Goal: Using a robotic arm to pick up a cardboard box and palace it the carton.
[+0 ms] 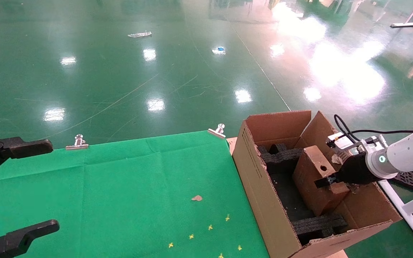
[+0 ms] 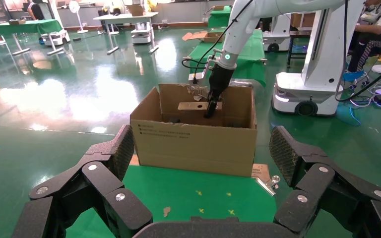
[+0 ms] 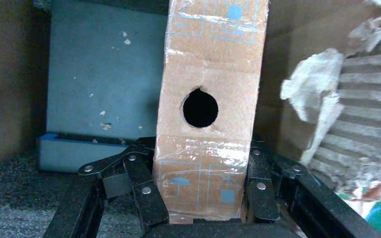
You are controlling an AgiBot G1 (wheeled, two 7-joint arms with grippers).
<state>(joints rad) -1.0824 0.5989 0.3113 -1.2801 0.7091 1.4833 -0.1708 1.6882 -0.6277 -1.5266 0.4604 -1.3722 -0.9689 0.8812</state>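
Observation:
The slim reddish-brown cardboard box (image 1: pixel 316 179) stands on edge inside the large tan carton (image 1: pixel 260 186), its round hole facing up. My right gripper (image 1: pixel 326 181), on the white robotic arm (image 1: pixel 403 154), is shut on the box's narrow edge; in the right wrist view both fingers (image 3: pixel 146 191) press the taped sides of the cardboard box (image 3: pixel 208 114). From the left wrist view the carton (image 2: pixel 198 141) shows with the cardboard box (image 2: pixel 194 105) and the right arm (image 2: pixel 221 82) in it. My left gripper (image 2: pixel 198 163) hovers open over the green cloth, far from the carton.
Black foam blocks (image 1: pixel 281 154) line the carton's ends. The green cloth (image 1: pixel 120 193) is held by metal clips (image 1: pixel 218 131) and bears yellow marks (image 1: pixel 210 227) and a cardboard scrap (image 1: pixel 196 197). A torn flap edge (image 3: pixel 322 99) hangs beside the box. Glossy green floor lies beyond.

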